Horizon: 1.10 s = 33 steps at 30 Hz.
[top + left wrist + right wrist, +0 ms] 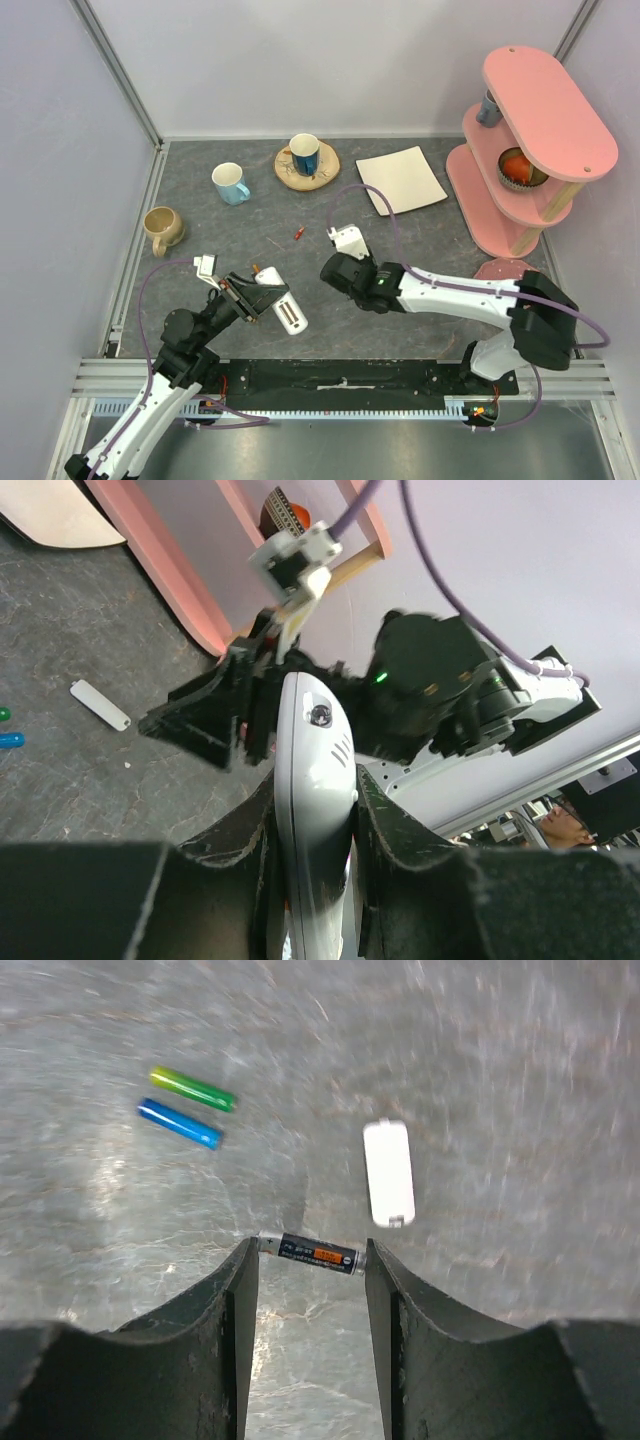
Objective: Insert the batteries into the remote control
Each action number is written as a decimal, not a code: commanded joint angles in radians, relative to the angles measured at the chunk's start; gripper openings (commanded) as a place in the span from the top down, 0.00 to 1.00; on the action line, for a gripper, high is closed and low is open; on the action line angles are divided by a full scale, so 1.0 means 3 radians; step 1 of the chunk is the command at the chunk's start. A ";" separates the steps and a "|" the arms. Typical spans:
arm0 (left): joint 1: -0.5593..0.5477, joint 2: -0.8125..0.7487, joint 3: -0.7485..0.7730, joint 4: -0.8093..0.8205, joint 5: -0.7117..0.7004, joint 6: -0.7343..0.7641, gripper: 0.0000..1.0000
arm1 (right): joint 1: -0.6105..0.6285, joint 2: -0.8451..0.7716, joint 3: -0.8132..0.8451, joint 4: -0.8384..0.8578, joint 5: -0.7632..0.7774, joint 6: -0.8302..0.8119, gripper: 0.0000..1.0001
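Up front, left jaws: clenched on remote control.
Right jaws: part-open, gripping black-orange battery endwise.
Wrist views only: green battery, blue battery.

Bright, even light, soft shadows, right wrist view blurred (upper part mostly).

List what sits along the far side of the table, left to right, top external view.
Tan mug → light blue mug → dark blue mug on a wooden coaster → white square plate → pink shelf stand.
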 commanded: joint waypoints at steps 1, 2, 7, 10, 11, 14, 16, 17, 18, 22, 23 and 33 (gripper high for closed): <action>0.0020 -0.0151 -0.0532 0.0071 0.0055 0.0070 0.98 | -0.0151 -0.0298 -0.0107 0.0647 -0.0514 -0.1906 1.00; 0.0020 -0.0156 -0.0542 0.0071 0.0055 0.0070 0.98 | -0.0161 -0.0329 -0.0198 0.0724 -0.0485 -0.2010 1.00; 0.0015 -0.0177 -0.0532 0.0071 0.0086 0.0070 0.98 | -0.0554 -0.0437 -0.0496 0.1328 -0.1840 -0.2623 1.00; 0.0020 -0.0172 -0.0511 0.0056 0.0096 0.0085 0.98 | -0.0606 -0.0207 -0.0430 0.1272 -0.2146 -0.2782 1.00; 0.0020 -0.0172 -0.0501 0.0046 0.0101 0.0090 0.98 | -0.0606 -0.0161 -0.0414 0.1251 -0.2162 -0.2798 1.00; 0.0020 -0.0177 -0.0481 0.0010 0.0101 0.0116 0.98 | -0.0611 -0.0017 -0.0394 0.1220 -0.2213 -0.2798 1.00; 0.0020 -0.0182 -0.0486 0.0010 0.0101 0.0111 0.98 | -0.0611 0.0034 -0.0419 0.1256 -0.2228 -0.2783 1.00; 0.0020 -0.0182 -0.0491 0.0010 0.0101 0.0111 0.98 | -0.0611 0.0054 -0.0450 0.1271 -0.2233 -0.2783 1.00; 0.0020 -0.0182 -0.0491 0.0010 0.0096 0.0106 0.98 | -0.0611 0.0095 -0.0455 0.1276 -0.2233 -0.2778 1.00; 0.0020 -0.0177 -0.0506 0.0015 0.0096 0.0106 0.98 | -0.0611 0.0172 -0.0404 0.1231 -0.2167 -0.2747 1.00; 0.0015 -0.0177 -0.0496 0.0010 0.0091 0.0106 0.98 | -0.0611 0.0182 -0.0379 0.1220 -0.2147 -0.2727 0.97; 0.0015 -0.0172 -0.0501 0.0010 0.0081 0.0106 0.98 | -0.0677 0.0540 -0.0113 0.0888 -0.2156 -0.2701 0.74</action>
